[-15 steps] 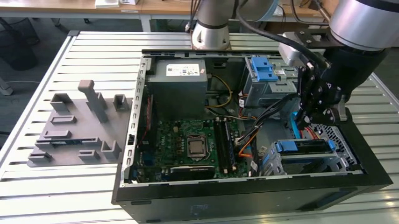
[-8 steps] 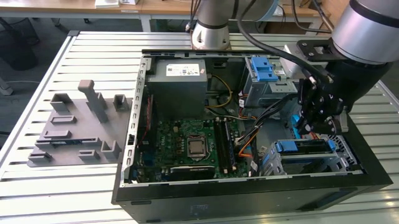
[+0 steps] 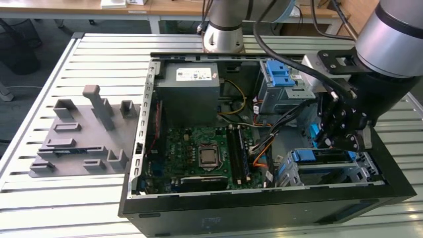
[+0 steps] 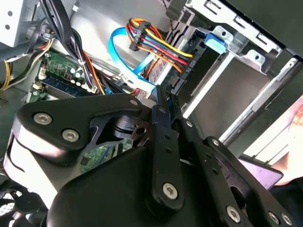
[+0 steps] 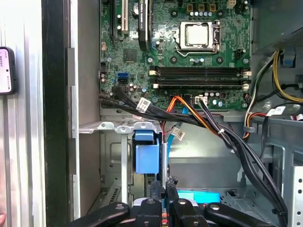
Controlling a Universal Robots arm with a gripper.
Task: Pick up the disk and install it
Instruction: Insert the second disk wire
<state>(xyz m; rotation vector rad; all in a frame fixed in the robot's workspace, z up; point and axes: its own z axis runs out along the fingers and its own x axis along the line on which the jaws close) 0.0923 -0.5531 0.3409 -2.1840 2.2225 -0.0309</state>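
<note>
My gripper (image 3: 332, 140) reaches down into the open computer case (image 3: 142, 148), over the lower drive bay (image 3: 330, 169) at the exterior view's right. In both wrist views the two black fingers (image 5: 156, 191) stand close together. A bright blue strip shows just beside the fingertips. The same blue part (image 3: 316, 135) shows beside the gripper (image 4: 163, 101) in the exterior view. The disk's silver face is hidden behind the gripper (image 5: 165, 188).
A bundle of coloured cables (image 4: 156, 42) and black cables (image 5: 236, 142) runs close by the bay. A blue latch (image 5: 147, 152) sits on the bay wall; another (image 3: 281, 74) tops the upper bay. The motherboard (image 3: 205, 153) lies beside it. A grey fixture (image 3: 79, 134) stands outside. A hand (image 4: 294, 118) and phone (image 4: 262, 172) are near.
</note>
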